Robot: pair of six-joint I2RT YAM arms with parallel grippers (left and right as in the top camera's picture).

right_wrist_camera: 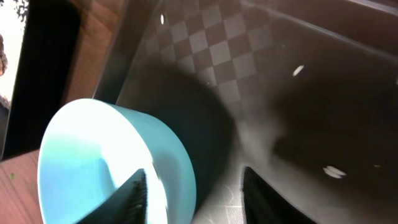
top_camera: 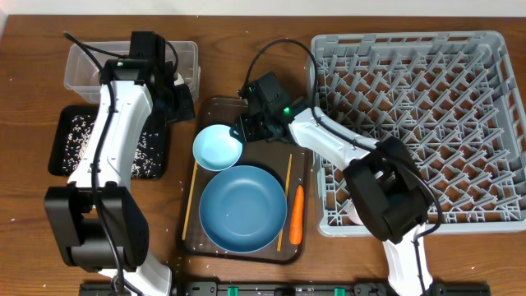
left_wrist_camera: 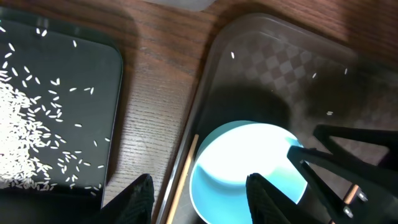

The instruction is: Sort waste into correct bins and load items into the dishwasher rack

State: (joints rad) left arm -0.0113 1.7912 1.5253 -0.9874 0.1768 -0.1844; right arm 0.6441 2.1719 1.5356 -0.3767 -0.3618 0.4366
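- Your overhead view is bright, even and sharp.
- Your wrist views are dim; the small light-blue bowl [left_wrist_camera: 242,162] glares almost white, edges soft.

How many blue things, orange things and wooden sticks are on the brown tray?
Blue: 2, the plate and the bowl
Orange: 1, the carrot
Wooden: 2, the chopsticks
Total: 5

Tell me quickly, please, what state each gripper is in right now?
Left gripper: open, holding nothing.
Right gripper: open, fingers either side of the light-blue bowl wall, not yet closed on it.
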